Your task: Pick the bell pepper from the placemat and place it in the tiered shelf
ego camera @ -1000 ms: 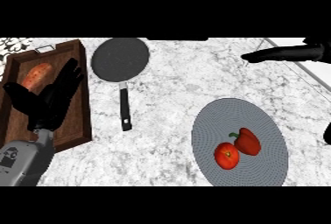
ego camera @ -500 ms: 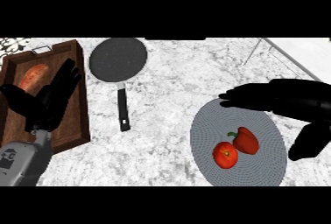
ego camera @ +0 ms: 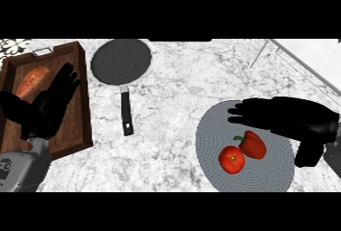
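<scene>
A round grey woven placemat lies on the white marbled worktop toward the right of the head view. On it sit two red things side by side and touching: the red bell pepper with a green stem, and just left of and below it a round red tomato. The robot's right hand hovers over the upper part of the placemat, just above the bell pepper, with its fingers stretched out toward the left and relaxed, grasping nothing; whether it touches the pepper cannot be told.

At the left stands a brown wooden tray with a metal handle. Inside it, in the upper left part, lies an orange elongated sweet potato. The left hand shows over the tray, fingers straight and pointing up, released and resting beside the sweet potato.

Between tray and placemat, a dark grey round frying pan with a black handle lies flat on the worktop, its handle pointing down the view. At the upper right edge, a thin pale frame runs diagonally.
</scene>
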Action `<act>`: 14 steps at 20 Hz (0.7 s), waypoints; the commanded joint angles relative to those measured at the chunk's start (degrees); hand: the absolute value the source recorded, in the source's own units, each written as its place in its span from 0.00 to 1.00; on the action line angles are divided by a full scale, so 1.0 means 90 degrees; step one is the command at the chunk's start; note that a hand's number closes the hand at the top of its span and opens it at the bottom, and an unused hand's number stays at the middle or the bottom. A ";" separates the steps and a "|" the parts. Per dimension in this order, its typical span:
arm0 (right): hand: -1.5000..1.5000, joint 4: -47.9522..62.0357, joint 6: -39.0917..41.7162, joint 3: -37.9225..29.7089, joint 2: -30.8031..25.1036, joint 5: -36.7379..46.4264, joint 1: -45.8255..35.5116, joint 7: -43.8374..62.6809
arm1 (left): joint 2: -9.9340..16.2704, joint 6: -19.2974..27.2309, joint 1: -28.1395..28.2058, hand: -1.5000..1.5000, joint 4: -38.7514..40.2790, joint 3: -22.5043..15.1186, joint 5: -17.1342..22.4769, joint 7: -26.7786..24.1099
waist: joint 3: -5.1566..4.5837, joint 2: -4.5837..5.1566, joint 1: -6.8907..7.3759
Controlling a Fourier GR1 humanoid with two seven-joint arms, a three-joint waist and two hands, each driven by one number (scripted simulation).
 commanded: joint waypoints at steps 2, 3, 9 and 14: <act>0.00 -0.0135 -0.0160 -0.0001 0.0215 0.0816 0.0367 -0.0186 | -0.0066 -0.0209 -0.0001 0.50 0.0027 0.0280 -0.0070 0.0078 | -0.0004 -0.0008 -0.0032; 0.00 -0.0276 -0.0354 0.0022 0.0030 0.0944 0.0613 -0.0274 | 0.0156 -0.0406 0.0172 0.50 -0.0265 0.0374 0.0095 0.0265 | -0.0003 -0.0014 -0.0031; 0.00 0.0174 -0.0290 -0.0128 0.0457 0.1510 0.0586 -0.0706 | -0.0440 -0.0084 -0.0162 0.50 -0.0143 0.0225 -0.0478 0.0364 | -0.0004 -0.0006 -0.0028; 0.00 0.0615 -0.0667 -0.0332 0.0465 0.1982 0.0836 -0.1205 | -0.0390 -0.0444 0.0092 0.50 -0.0231 0.0523 -0.0403 0.0329 | -0.0004 -0.0006 -0.0021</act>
